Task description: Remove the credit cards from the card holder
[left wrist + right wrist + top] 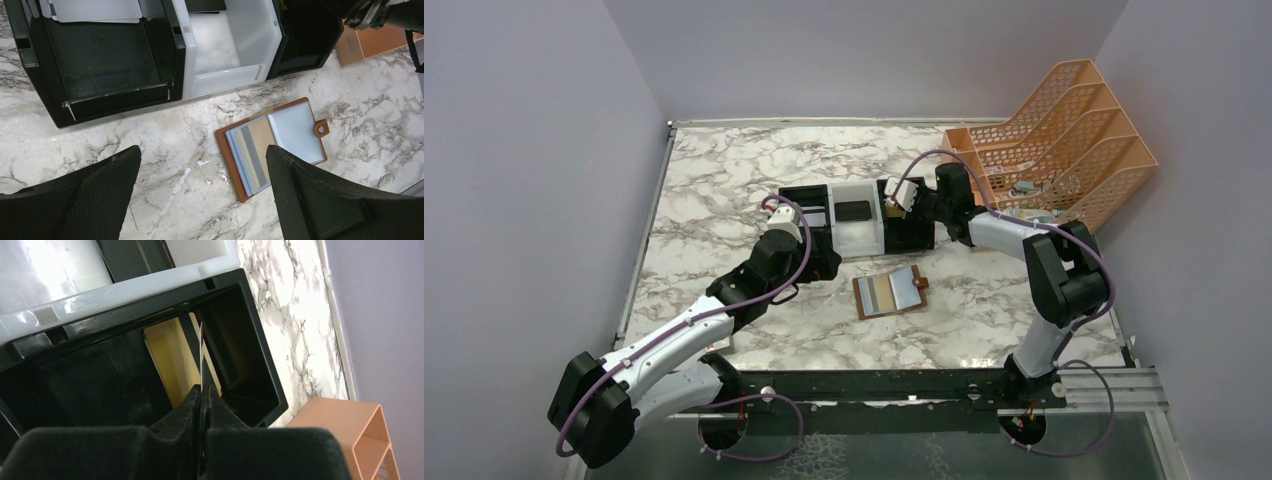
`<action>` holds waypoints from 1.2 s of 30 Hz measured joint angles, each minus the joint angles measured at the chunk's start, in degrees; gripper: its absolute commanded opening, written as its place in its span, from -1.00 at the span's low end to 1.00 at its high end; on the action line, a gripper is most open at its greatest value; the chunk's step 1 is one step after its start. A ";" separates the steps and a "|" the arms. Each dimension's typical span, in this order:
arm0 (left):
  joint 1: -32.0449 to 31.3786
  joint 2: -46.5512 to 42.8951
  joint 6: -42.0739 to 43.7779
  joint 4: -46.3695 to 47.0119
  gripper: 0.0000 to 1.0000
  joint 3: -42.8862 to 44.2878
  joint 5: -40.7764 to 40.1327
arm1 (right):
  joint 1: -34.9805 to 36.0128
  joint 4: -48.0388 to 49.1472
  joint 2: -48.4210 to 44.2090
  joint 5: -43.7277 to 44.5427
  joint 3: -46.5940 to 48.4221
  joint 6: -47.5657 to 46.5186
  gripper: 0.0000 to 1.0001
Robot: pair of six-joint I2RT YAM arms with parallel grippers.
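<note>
Card holder [890, 293] lies open and flat on the marble table [724, 180], just in front of the tray [859, 240]. Its long axis runs roughly left-right, slightly skewed, with the snap tab [321, 129] pointing right. It has a brown leather rim and blue-grey pockets, with grey and tan cards [252, 155] stepped in the left half. Left gripper [202, 160] is spread wide, hovering over the table beside the holder, arm stretched out low. Right gripper [202, 392] is pressed together, pinching a thin card [201, 352] edge-on and upright over the tray's right black compartment. A gold card [172, 360] lies in that compartment. Right arm elbow raised.
</note>
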 measured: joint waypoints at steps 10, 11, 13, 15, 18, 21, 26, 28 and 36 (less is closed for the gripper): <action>0.00 0.44 0.00 -0.44 0.99 0.00 0.00 | 0.02 3.26 5.09 -1.07 1.42 -2.71 -0.98; 0.00 0.44 0.00 -0.50 0.98 0.00 0.00 | 0.02 3.58 5.38 -1.36 1.42 -3.23 -0.98; 0.00 0.44 0.00 -0.55 0.99 0.00 0.00 | 0.02 4.46 5.86 -1.86 1.46 -4.13 -0.94; 0.00 0.44 0.00 -0.68 0.99 0.00 -0.02 | 0.02 4.61 6.38 -2.14 1.92 -4.98 -0.83; 0.00 0.44 0.00 -1.01 0.99 0.00 -0.04 | 0.02 4.48 6.95 -2.40 2.58 -6.38 -0.67; 0.00 0.42 0.00 -1.44 0.99 0.00 -0.15 | 0.02 4.24 6.95 -3.04 2.58 -7.63 -0.57; 0.00 0.42 0.00 -2.08 0.99 0.00 -0.17 | 0.02 2.58 6.95 -3.41 2.58 -8.20 -0.53; 0.00 0.42 0.00 -2.36 0.99 0.00 -0.17 | 0.02 2.21 6.93 -3.39 2.58 -8.09 -0.53; 0.00 -0.07 -0.02 -3.04 0.99 0.00 -0.20 | 0.13 0.13 6.08 -3.39 2.56 -7.48 -0.52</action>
